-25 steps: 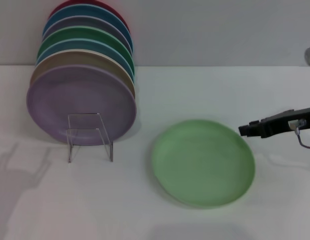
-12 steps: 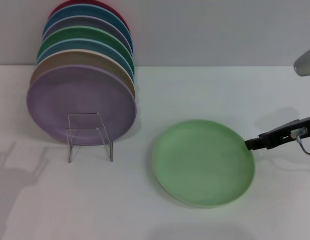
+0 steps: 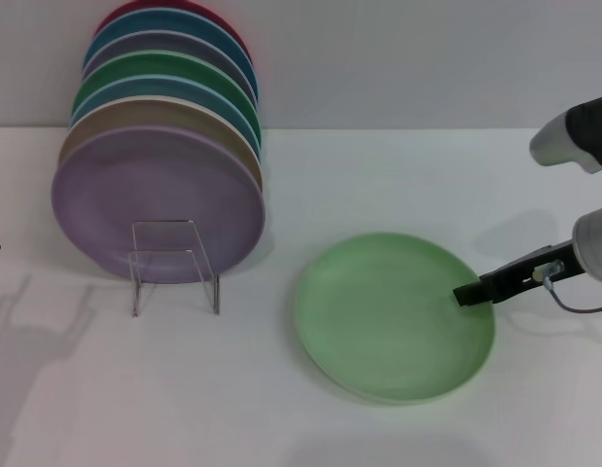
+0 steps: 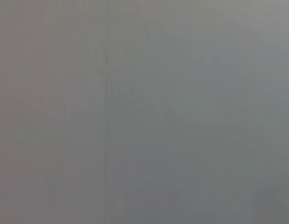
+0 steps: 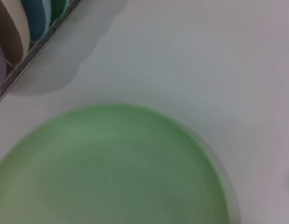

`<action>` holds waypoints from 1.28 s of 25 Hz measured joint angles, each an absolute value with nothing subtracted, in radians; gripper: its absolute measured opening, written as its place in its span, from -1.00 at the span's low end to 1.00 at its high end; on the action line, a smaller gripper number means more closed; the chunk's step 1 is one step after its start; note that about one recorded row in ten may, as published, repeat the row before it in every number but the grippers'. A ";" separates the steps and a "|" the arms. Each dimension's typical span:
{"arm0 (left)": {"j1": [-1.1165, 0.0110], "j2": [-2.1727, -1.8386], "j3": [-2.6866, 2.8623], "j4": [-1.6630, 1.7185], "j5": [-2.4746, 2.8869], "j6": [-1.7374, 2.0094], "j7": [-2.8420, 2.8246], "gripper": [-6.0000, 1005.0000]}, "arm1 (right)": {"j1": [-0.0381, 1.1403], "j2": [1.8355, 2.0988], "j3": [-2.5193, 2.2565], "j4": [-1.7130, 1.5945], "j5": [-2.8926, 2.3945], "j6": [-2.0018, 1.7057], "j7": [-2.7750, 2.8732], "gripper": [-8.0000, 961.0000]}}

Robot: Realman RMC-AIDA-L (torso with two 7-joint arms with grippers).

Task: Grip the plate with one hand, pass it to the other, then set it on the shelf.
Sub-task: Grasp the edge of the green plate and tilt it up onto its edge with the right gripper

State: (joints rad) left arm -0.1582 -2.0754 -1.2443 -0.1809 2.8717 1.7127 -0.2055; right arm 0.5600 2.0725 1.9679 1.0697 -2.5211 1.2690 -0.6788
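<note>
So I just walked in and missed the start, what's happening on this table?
The right gripper reaches in from the right, its tip over the right rim of the pale green plate, which lies flat on the white table. Nothing is lifted yet. The clear stand sits to the left, in front of a row of upright coloured plates. The left arm is barely visible at the left edge.
</note>
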 joint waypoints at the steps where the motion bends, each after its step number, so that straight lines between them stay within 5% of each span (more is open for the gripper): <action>1: -0.157 -2.075 -1.245 -0.181 2.872 1.712 -0.206 0.61 | 0.566 2.072 1.962 1.058 -2.524 1.263 -0.678 -0.06; 10: -0.152 -2.075 -1.246 -0.181 2.872 1.712 -0.206 0.61 | 0.569 2.072 1.941 1.048 -2.540 1.243 -0.668 -0.09; 14: -0.155 -2.076 -1.246 -0.180 2.872 1.706 -0.207 0.61 | 0.571 2.074 1.875 1.033 -2.569 1.195 -0.638 -0.55; 32: -0.158 -2.076 -1.246 -0.184 2.869 1.704 -0.207 0.61 | 0.517 2.076 1.843 1.142 -2.540 1.192 -0.643 -0.80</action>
